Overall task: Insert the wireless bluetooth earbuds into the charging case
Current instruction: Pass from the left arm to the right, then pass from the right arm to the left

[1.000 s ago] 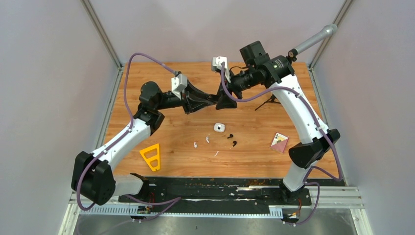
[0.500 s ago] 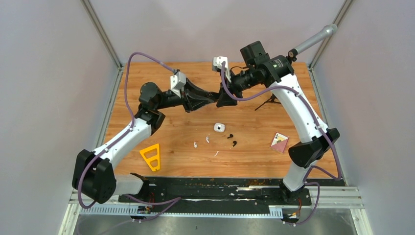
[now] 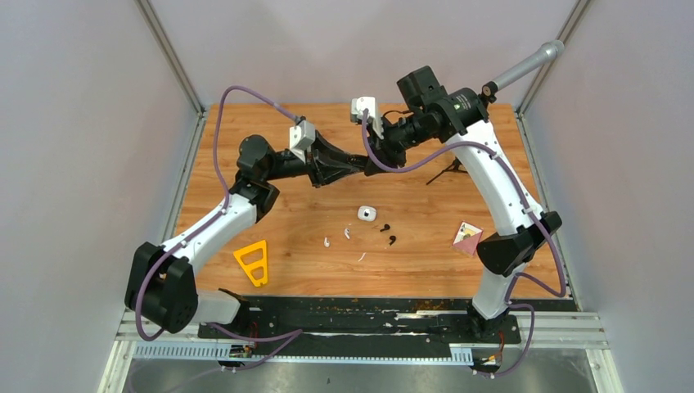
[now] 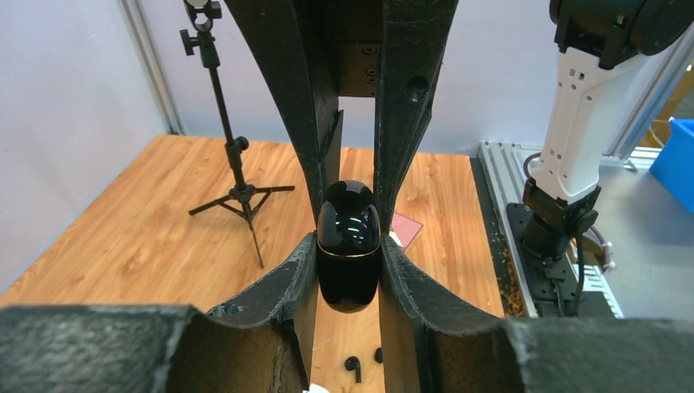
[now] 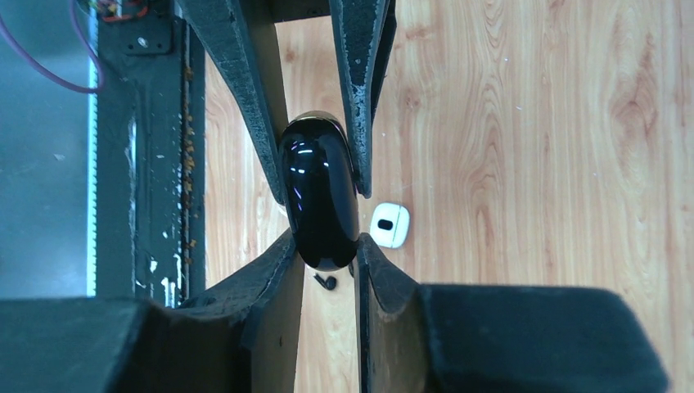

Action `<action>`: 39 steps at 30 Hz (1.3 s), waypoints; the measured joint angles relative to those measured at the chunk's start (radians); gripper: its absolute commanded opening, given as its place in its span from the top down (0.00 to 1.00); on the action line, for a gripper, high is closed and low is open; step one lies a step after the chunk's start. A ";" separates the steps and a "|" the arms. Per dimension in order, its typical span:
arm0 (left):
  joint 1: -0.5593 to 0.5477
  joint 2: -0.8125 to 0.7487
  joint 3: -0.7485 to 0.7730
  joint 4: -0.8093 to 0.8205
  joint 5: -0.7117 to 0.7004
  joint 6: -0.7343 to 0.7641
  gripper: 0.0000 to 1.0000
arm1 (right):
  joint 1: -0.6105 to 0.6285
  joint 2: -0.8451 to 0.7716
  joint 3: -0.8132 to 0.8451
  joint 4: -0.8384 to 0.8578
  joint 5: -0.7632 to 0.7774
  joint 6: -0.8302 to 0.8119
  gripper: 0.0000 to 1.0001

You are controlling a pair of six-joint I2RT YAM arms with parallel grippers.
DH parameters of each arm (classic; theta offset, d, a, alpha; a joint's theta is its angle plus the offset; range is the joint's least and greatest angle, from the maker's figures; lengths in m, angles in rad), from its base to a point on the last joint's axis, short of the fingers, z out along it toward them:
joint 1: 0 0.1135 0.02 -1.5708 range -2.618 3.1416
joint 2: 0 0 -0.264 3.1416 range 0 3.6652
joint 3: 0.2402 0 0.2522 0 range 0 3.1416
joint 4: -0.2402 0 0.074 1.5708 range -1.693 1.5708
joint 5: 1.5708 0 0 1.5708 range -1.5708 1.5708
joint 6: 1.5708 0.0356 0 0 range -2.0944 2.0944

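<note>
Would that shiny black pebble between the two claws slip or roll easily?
Likely slippery: the black case gleams with reflections. Its rounded shape could roll if set down. It seems stiff, showing no dent where the left claw and right claw pinch it.

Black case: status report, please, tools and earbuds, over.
Left tool shut on black case, mid-air. Right tool gripping its other end. Four earbuds loose on table, none inserted. Case closed.
</note>
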 measured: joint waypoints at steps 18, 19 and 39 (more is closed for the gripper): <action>-0.002 0.003 -0.020 -0.102 0.010 0.123 0.53 | 0.052 0.003 0.022 -0.054 0.142 -0.068 1.00; -0.002 0.003 -0.020 -0.113 0.010 0.133 0.54 | 0.052 0.003 0.022 -0.055 0.143 -0.068 1.00; -0.013 0.003 -0.040 -0.149 -0.005 0.173 0.61 | 0.077 0.039 0.075 -0.106 0.232 -0.074 1.00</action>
